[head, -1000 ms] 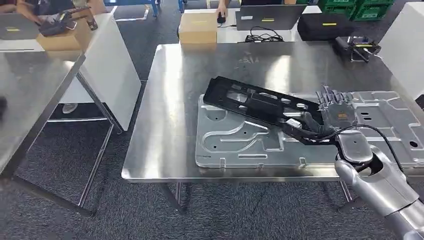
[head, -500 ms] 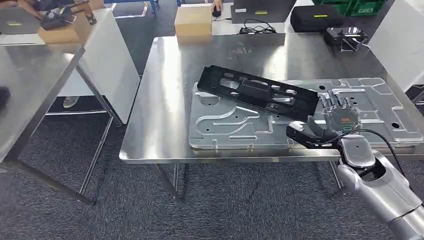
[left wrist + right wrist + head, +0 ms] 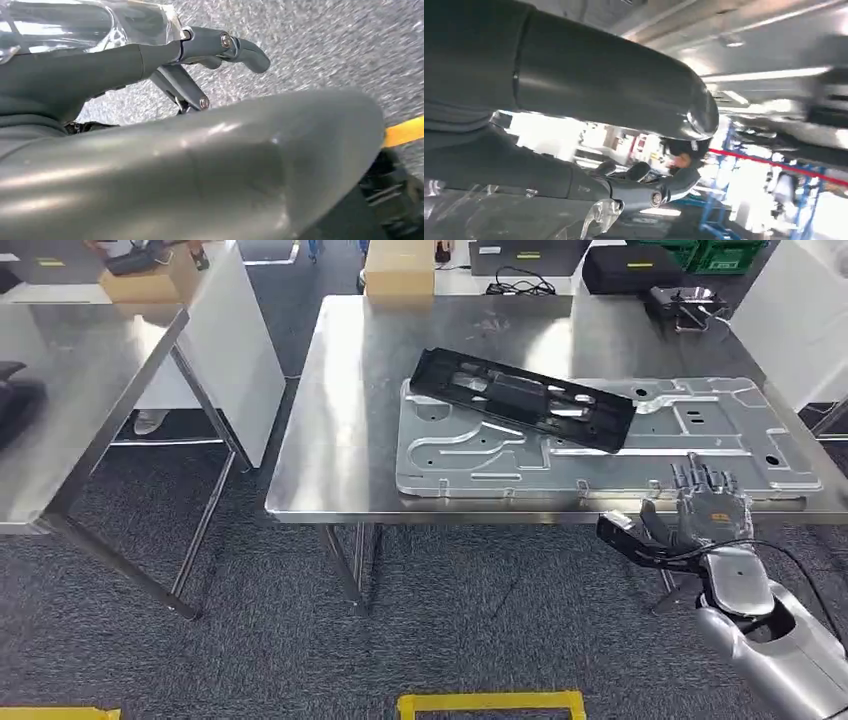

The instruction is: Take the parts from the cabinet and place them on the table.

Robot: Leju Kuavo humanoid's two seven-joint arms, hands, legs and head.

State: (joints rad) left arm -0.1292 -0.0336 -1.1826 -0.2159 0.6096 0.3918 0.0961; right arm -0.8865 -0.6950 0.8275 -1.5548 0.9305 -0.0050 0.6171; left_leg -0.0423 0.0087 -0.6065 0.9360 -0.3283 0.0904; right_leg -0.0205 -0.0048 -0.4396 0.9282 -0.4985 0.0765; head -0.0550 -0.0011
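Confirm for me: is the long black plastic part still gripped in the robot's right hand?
No. The long black plastic part lies on the stamped silver metal panel, while the right hand is off the table edge, holding nothing.

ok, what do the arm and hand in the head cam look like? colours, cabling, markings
The right arm is glossy silver with rounded shells. A thin black cable loops from the wrist to the forearm. The right hand is grey with darker fingers and a thick thumb, and bears a small orange marking on its back.

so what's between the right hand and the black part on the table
In the head view, the silver stamped metal panel and the table's front edge lie between the right hand and the black plastic part, which rests on that panel.
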